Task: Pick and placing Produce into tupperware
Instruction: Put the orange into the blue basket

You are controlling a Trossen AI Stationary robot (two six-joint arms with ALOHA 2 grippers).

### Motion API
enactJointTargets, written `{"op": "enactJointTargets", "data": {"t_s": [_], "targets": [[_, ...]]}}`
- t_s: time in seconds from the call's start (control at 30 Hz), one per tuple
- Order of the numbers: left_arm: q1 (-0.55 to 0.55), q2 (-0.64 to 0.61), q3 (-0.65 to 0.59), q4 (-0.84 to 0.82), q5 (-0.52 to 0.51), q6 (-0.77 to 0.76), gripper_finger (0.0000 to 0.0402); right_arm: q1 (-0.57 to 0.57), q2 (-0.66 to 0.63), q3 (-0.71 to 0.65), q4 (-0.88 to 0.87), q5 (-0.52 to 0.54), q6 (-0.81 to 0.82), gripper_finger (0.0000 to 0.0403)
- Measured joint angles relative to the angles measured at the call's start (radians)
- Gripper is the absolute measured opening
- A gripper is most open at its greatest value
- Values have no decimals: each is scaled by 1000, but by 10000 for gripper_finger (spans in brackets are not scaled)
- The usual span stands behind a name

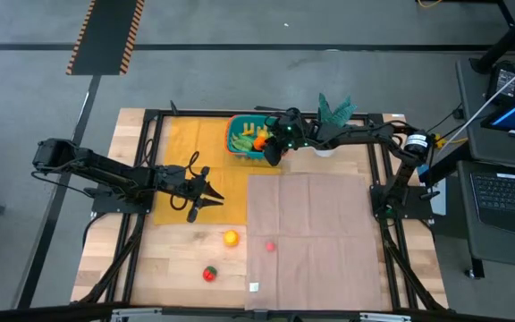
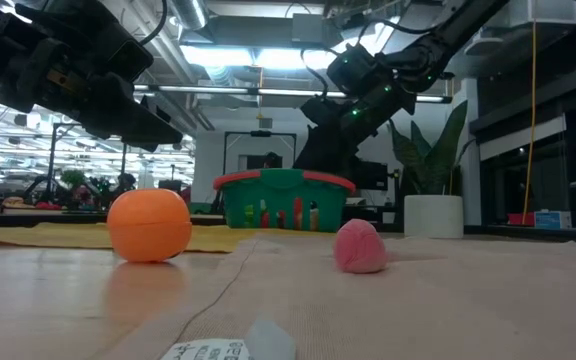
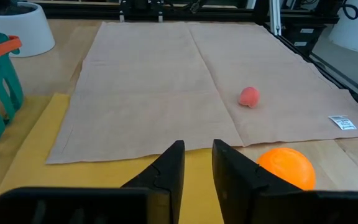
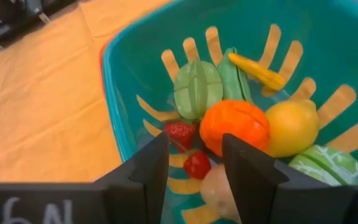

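Note:
The teal tupperware basket (image 1: 232, 139) stands on a yellow mat at the far middle of the table. It holds several produce pieces, among them an orange one (image 4: 235, 124), a lemon (image 4: 291, 127), a strawberry (image 4: 180, 132) and a small red piece (image 4: 196, 165). My right gripper (image 4: 194, 168) hangs open over the basket's near right part (image 1: 273, 154), with nothing between its fingers. Loose produce lies on the near table: an orange ball (image 1: 230, 238), a pink piece (image 1: 270, 245) and a red-and-green piece (image 1: 209, 274). My left gripper (image 3: 197, 158) waits over the mat (image 1: 215, 195), open by a narrow gap.
A beige cloth (image 1: 316, 237) covers the table's right half, with the pink piece on it. A white pot with a green plant (image 1: 329, 134) stands right of the basket, under my right arm. A small white tag (image 1: 254, 287) lies at the cloth's near left corner.

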Motion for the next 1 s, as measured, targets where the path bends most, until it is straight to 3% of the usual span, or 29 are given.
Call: {"op": "enactJointTargets", "data": {"t_s": [0.3, 0.6, 1.0], "targets": [[0, 0, 0, -1, 0, 0, 88, -3, -31, 90, -14, -1, -11, 152], [0, 0, 0, -53, 0, -5, 83, 102, -143, 173, -150, -30, -281, 152], [0, 0, 0, -51, 0, -7, 53, 230, -194, 172, -324, -26, -185, 152]]}}
